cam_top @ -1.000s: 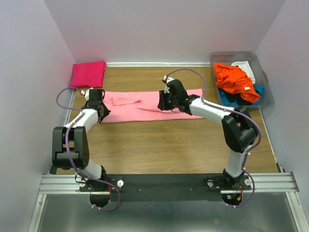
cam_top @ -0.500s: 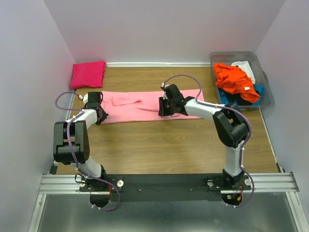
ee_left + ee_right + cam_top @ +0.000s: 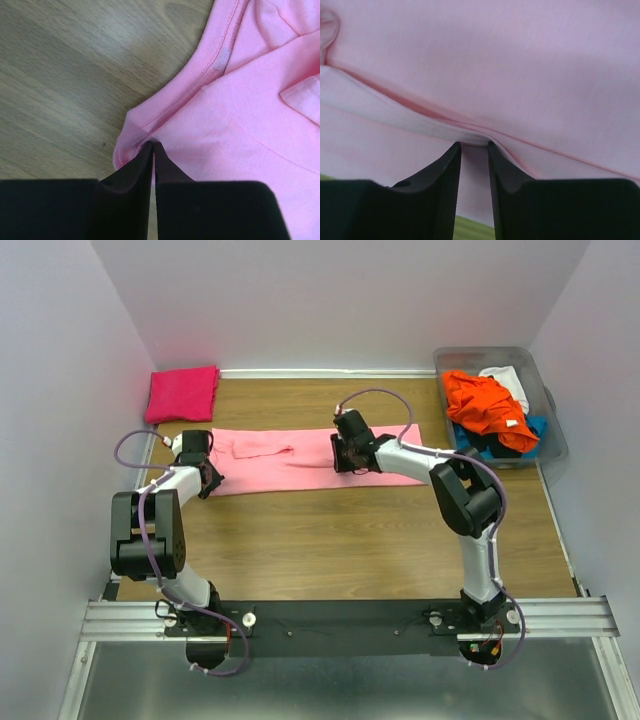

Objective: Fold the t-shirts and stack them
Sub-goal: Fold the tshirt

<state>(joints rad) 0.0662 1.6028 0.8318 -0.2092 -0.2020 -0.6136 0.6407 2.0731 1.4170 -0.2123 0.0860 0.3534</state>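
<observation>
Top external view: the light pink t-shirt [image 3: 285,458] lies as a long band across the worktop [image 3: 330,540]; left claw [image 3: 153,145] is pinched almost closed on its left near corner; right claw [image 3: 474,145], partly open, is at a cloth ridge right of middle; probably one end gets carried over while the crease is held; a folded magenta t-shirt [image 3: 182,393] lies far left.

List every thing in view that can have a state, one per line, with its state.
pink shirt: folded into a long strip, lying flat.
magenta shirt: folded, far left corner.
orange shirt: crumpled, in the bin.
left tool: shut on the pink shirt's edge.
right tool: partly open, at a fold of the pink shirt.
</observation>
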